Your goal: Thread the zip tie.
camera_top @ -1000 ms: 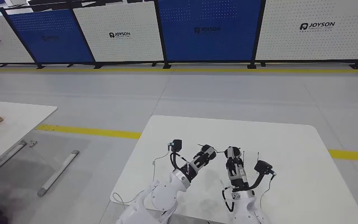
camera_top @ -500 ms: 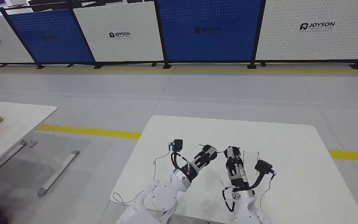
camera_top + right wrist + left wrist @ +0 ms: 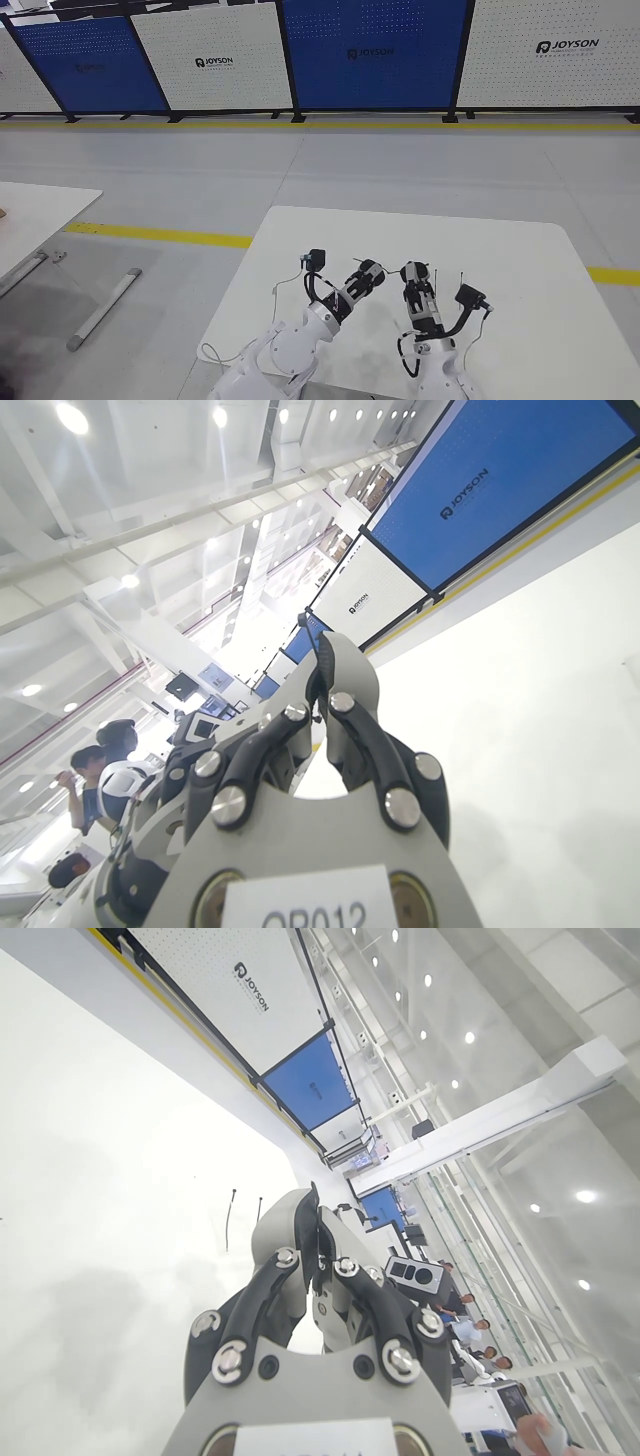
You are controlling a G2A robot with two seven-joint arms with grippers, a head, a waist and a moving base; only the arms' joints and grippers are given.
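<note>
Zip tie (image 3: 309, 631) pinched in your right gripper (image 3: 322, 650).
Left gripper (image 3: 314, 1213) closed too; two spare ties (image 3: 228, 1223) lie on the table (image 3: 100, 1128) nearby.

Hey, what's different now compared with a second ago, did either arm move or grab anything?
Very little. The right end effector stayed about where it was, and so did the left end effector. Nothing was taken hold of or let go: the right one is still shut on its zip tie. The two loose zip ties on the table have not moved.
</note>
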